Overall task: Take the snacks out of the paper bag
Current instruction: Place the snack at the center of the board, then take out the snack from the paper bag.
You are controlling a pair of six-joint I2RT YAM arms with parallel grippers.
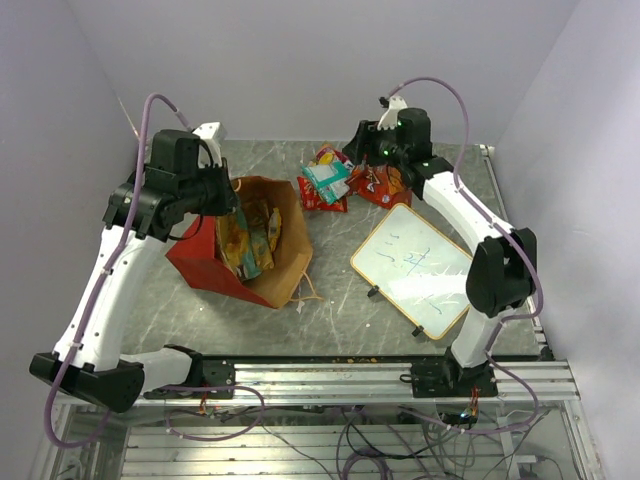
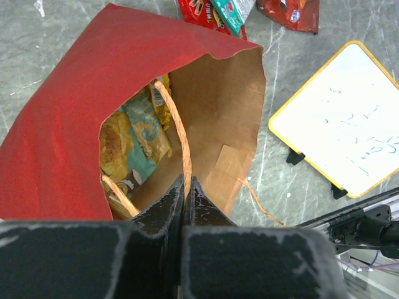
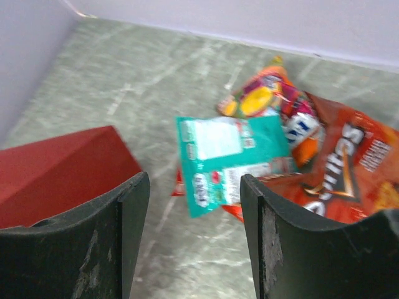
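Observation:
The paper bag (image 1: pixel 205 265) lies on its side at the left, red outside, brown inside, mouth toward the middle. Several yellow and teal snacks (image 1: pixel 246 238) lie inside it, also in the left wrist view (image 2: pixel 134 134). My left gripper (image 1: pixel 233 193) is at the bag's mouth (image 2: pixel 187 184), shut on the bag's string handle (image 2: pixel 177 124). A teal packet (image 3: pixel 234 156), a red chip bag (image 3: pixel 343 168) and an orange packet (image 3: pixel 262 93) lie in a pile on the table at the back (image 1: pixel 325 180). My right gripper (image 1: pixel 362 150) hovers open and empty above that pile (image 3: pixel 194 180).
A white whiteboard (image 1: pixel 415 268) with a yellow rim lies at the right, also in the left wrist view (image 2: pixel 349 124). The bag's second string handle (image 1: pixel 308 290) trails on the table. The walls close in on three sides; the metal rail (image 1: pixel 350 375) runs along the near edge.

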